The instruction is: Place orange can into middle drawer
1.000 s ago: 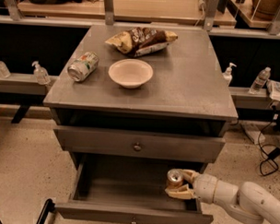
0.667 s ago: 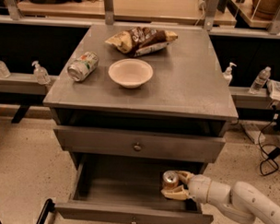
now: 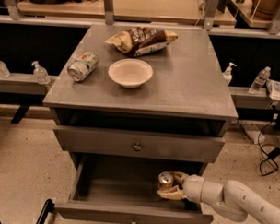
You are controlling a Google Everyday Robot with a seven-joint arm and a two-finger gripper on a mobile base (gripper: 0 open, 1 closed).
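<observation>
Gripper [image 3: 169, 185] holding orange can [image 3: 165, 179] upright between both fingers [image 3: 170, 194], sitting inside open drawer [image 3: 114, 189], lower centre-right of frame.

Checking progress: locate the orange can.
The small orange-brown soda can is upright in the open lowest grey drawer, right side, gripped by the cream end effector.
</observation>
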